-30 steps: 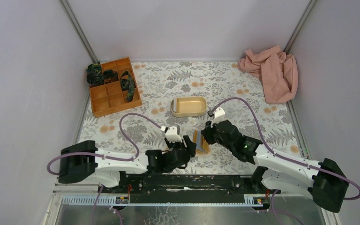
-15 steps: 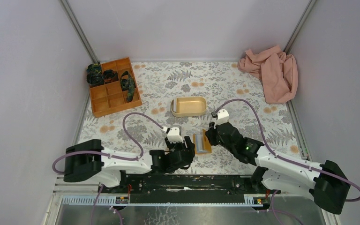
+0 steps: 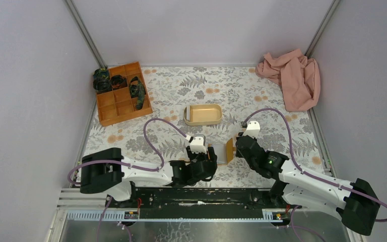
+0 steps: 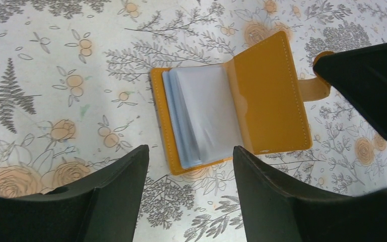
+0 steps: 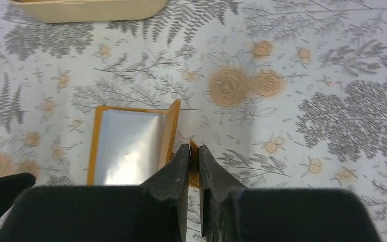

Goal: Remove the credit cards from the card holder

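The orange-tan card holder [image 4: 262,96] lies open on the flowered cloth, its clear plastic sleeves [image 4: 201,113] showing light blue inside; it also shows in the top view [image 3: 223,151] and the right wrist view [image 5: 131,143]. My right gripper [image 5: 194,151] is shut on the holder's snap tab [image 4: 312,85] and holds the cover flap raised on edge. My left gripper [image 4: 190,161] is open, just in front of the holder, touching nothing. No separate credit card shows.
A beige oval tray [image 3: 202,115] stands behind the holder. An orange compartment box [image 3: 123,94] with dark straps is at the back left. A pink cloth [image 3: 292,78] lies in the back right corner. Grey walls close three sides.
My right gripper has pulled the tab to the right and swung the cover open. Both grippers and the holder have shifted right.
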